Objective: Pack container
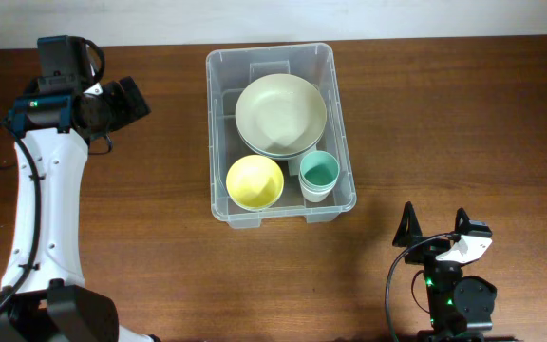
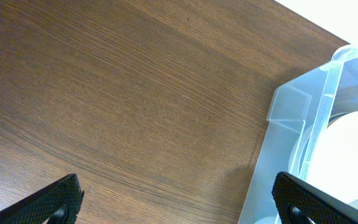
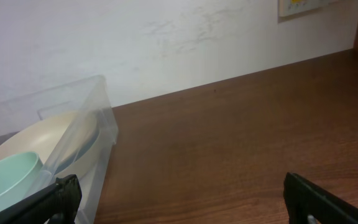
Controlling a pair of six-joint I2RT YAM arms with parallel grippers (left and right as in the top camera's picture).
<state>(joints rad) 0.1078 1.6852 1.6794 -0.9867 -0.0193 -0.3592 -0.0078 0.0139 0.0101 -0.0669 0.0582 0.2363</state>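
Observation:
The clear plastic container (image 1: 341,133) stands at the table's middle back. Inside it are a large cream bowl (image 1: 281,112) stacked on others, a yellow bowl (image 1: 254,181) and a teal cup (image 1: 318,172). My left gripper (image 1: 133,98) is open and empty, left of the container and above bare wood; the left wrist view shows the container's corner (image 2: 294,118) at the right. My right gripper (image 1: 435,226) is open and empty at the front right; the right wrist view shows the container's wall (image 3: 86,137), the cream bowl (image 3: 23,143) and the teal cup (image 3: 8,177) at the left.
The brown wooden table (image 1: 463,123) runs to a white wall at the back (image 3: 166,43). The left arm's white link (image 1: 46,209) lies along the table's left side.

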